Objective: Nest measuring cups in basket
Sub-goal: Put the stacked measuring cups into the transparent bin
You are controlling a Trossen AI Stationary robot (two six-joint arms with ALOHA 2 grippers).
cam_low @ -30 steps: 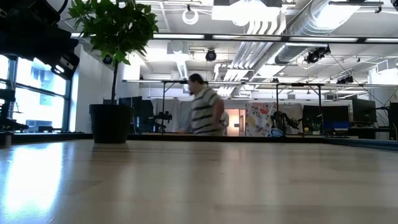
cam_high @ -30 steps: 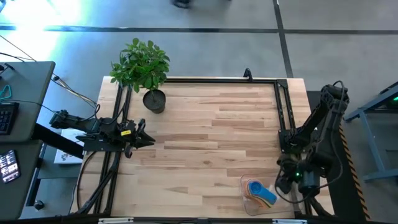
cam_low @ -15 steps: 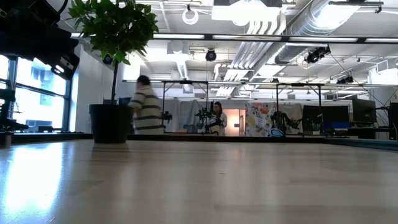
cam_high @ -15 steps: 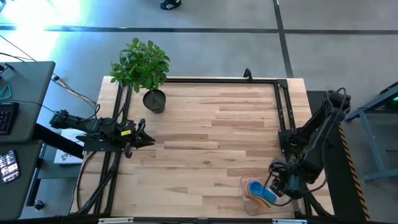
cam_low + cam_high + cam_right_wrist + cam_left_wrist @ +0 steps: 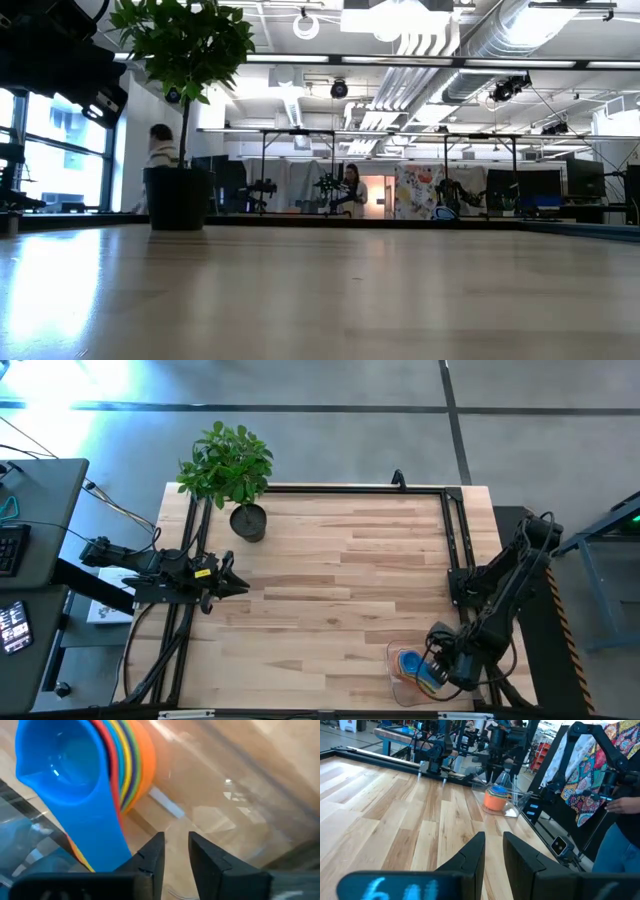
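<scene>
Cups [image 5: 412, 665] sit as one stack inside the basket [image 5: 396, 690], at the near right corner of the counter [image 5: 340, 580]. Right wrist view shows the stack [image 5: 95, 775] close up: blue cup on top, then bands of red, teal, yellow, purple, green, and orange outermost, handles fanned together. Left wrist view picks up the same stack [image 5: 496, 799] from across the counter, orange showing through the clear basket wall [image 5: 512, 802].

No loose cups visible anywhere on the counter in the high view. Judged from that, nesting looks done or nearly done; the whole set appears to be in the basket. A pink cup cannot be made out separately, so whether every cup is in cannot be confirmed.

Right gripper [image 5: 175, 852] is low over the basket, just beside the stack's handles. Its fingers stand nearly together with a narrow gap; nothing lies between them, so it holds no cup. In the high view it shows at the basket's right edge [image 5: 440, 665].

Left gripper [image 5: 492, 852] waits at the left side of the counter [image 5: 235, 585], fingers close together and empty, pointing toward the basket.

Potted plant [image 5: 232, 475] stands at the far left, well apart from the work.

Likely remaining: right arm clears the basket.
</scene>
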